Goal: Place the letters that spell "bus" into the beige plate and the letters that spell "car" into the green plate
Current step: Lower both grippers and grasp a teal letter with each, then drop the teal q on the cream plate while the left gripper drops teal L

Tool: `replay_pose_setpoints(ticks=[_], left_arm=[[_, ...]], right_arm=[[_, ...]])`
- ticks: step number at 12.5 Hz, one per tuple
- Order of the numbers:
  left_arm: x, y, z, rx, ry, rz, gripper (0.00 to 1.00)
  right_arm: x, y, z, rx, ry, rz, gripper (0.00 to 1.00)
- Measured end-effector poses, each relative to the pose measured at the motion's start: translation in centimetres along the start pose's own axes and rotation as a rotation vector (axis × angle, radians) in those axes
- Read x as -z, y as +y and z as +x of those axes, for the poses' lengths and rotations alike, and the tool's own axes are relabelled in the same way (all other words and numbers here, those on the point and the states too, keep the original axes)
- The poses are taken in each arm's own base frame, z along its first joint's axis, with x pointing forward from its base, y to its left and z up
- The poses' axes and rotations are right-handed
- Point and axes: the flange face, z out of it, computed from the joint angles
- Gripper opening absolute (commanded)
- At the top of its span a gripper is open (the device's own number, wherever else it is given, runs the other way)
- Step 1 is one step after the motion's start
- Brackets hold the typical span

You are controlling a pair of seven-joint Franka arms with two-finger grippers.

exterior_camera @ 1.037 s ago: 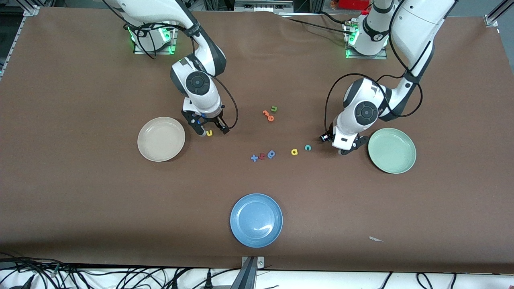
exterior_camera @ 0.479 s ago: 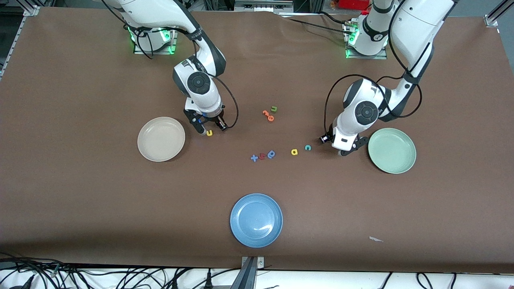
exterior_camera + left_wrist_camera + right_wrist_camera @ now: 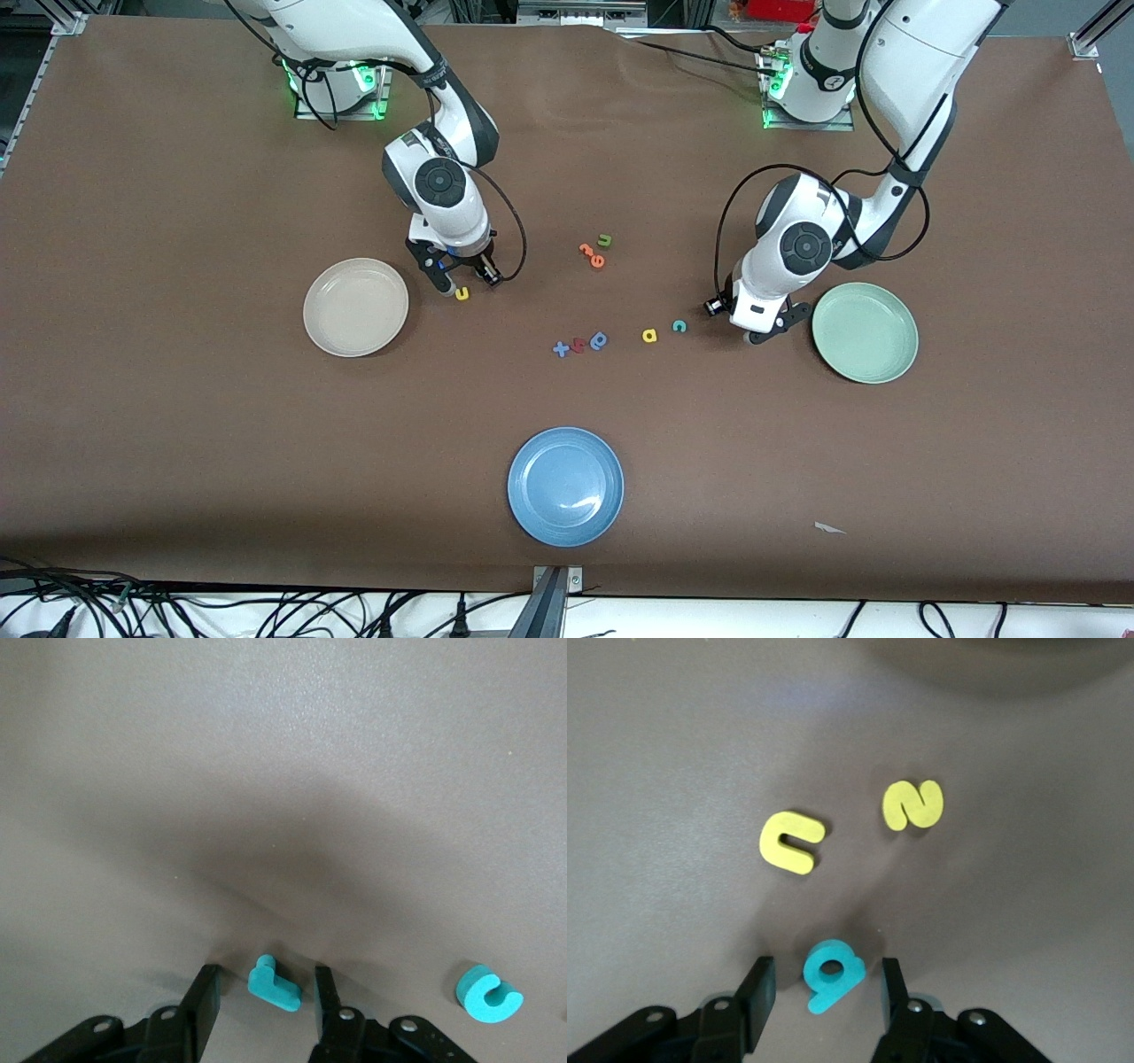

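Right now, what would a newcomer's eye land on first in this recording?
Both arms are low at once: the right gripper straddles the teal "b" beside the beige plate, and the left gripper straddles the teal "r" beside the green plate. Neither is clamped yet. Between them lie scattered letters; all plates hold nothing.

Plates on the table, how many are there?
3. The beige plate toward the right arm's end, the green plate toward the left arm's end, the blue plate nearest the front camera.

A robotics lab: bench-mounted arms [image 3: 443, 115], trailing cables [image 3: 266, 611].
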Motion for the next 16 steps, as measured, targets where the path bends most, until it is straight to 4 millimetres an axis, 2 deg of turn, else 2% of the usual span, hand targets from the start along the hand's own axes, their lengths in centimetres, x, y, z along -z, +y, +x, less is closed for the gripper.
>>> replay_pose_setpoints(ticks=[1,2,3,4,8,10,11,14,15,16], left_arm=[[0.1,0.2,0.0,-0.002,0.002,-0.003,0.33],[0.1,0.2,0.0,-0.003,0.002,-0.004,0.28],[0.1,0.2,0.0,-0.002,0.003,-0.004,0.23],[0.2,0.2,0.0,-0.002,0.003,-0.005,0.2],[0.4,0.2,0.4,0.001,0.008,-0.009,0.19],[0.9,0.2,1.1,0.005,0.019,-0.017,0.08],[1.4,0.3,1.4,0.006,0.026,-0.023,0.01],[3.5,0.7,2.2,0.012,0.039,-0.027,0.0],[4.7,0.8,2.9,0.019,0.031,-0.01,0.0],[6.5,0.7,4.0,0.023,0.01,0.022,0.0]], right_arm=[[0.0,0.0,0.0,0.0,0.0,-0.001,0.55],[-0.1,0.1,0.0,0.0,0.0,-0.002,0.49],[-0.1,0.1,0.0,0.0,0.0,-0.002,0.36],[-0.1,0.1,0.0,0.0,0.0,-0.003,0.28],[0.0,0.1,-0.3,0.005,0.0,0.0,0.27],[0.2,-0.1,-0.5,0.012,0.002,-0.007,0.27],[0.9,-0.5,-0.5,0.02,0.002,-0.024,0.27],[5.1,-2.5,-0.2,0.062,0.005,-0.093,0.27],[6.7,-2.7,0.6,0.096,0.008,-0.117,0.27],[7.9,-2.6,2.3,0.145,0.013,-0.133,0.27]])
